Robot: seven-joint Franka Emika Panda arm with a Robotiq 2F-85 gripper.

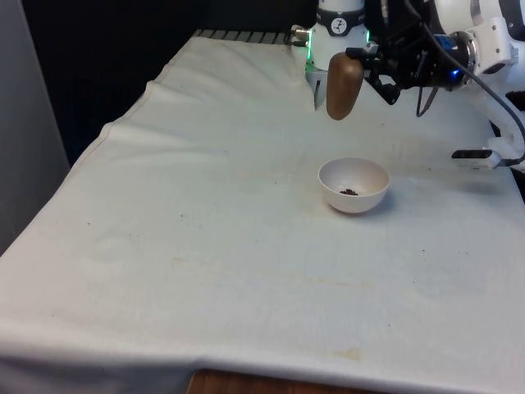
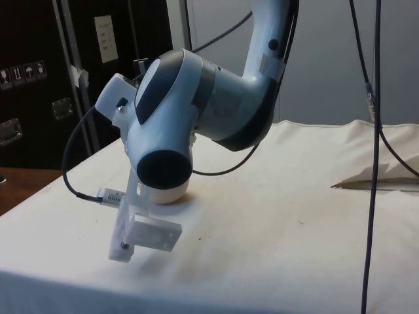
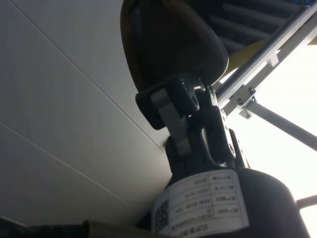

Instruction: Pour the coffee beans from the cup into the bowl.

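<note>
While the brown cup (image 1: 344, 85) hangs tipped on its side in the air, rim facing sideways, the gripper (image 1: 367, 67) has its fingers clamped on the cup's wall from the front view's right, and in the wrist view one finger (image 3: 171, 116) is pressed flat against the dark cup body. Just below and a touch toward the front view's right sits the white bowl (image 1: 353, 185), and there they are, a small dark heap of coffee beans (image 1: 349, 192) lying in its bottom. By the look of it, the pour is done or nearly so. The cup's mouth sits a little toward the front view's left of the bowl's centre, so any straggler bean could drop at the near rim; best to hold the cup tipped right over the middle, give it a moment, and keep the clamp firm so the smooth wall doesn't slip.

Sweeping the table from the front view's left: a white cloth (image 1: 205, 246), rumpled along its left edge, faintly stained and speckled across the middle. Over on the side view, dark cabinets (image 2: 39, 78) stand behind, and black cables (image 2: 373, 131) hang down past the arm (image 2: 216, 104), which blocks most of the bowl.
</note>
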